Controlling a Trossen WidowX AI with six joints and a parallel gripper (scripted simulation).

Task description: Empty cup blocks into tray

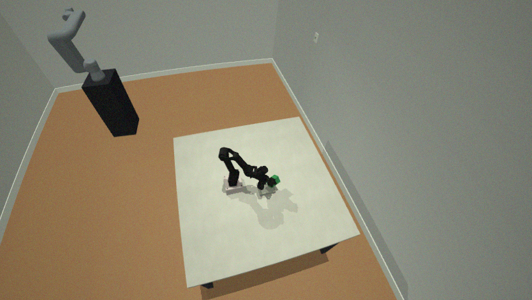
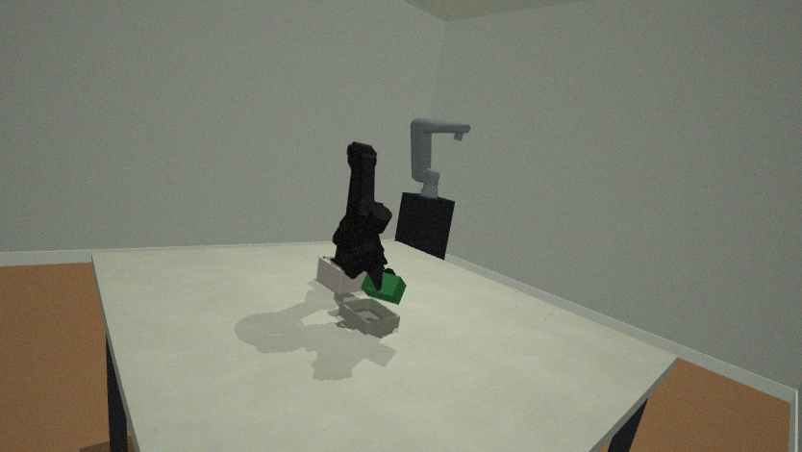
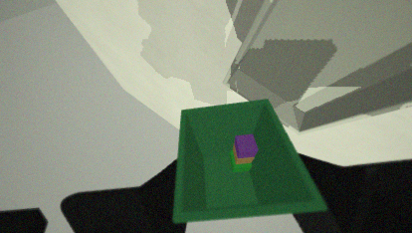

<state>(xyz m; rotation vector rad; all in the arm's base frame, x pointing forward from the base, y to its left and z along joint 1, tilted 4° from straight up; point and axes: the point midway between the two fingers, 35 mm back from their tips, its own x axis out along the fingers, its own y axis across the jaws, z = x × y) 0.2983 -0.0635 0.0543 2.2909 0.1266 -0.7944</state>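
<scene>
The black arm (image 1: 241,160) (image 2: 361,185) rises from its base to a high elbow, then slopes down to a lowered wrist (image 1: 261,172) (image 2: 359,252); its gripper (image 1: 272,181) (image 2: 383,285) hangs tilted above the table, fingers parted and clamped on the cup's sides
</scene>
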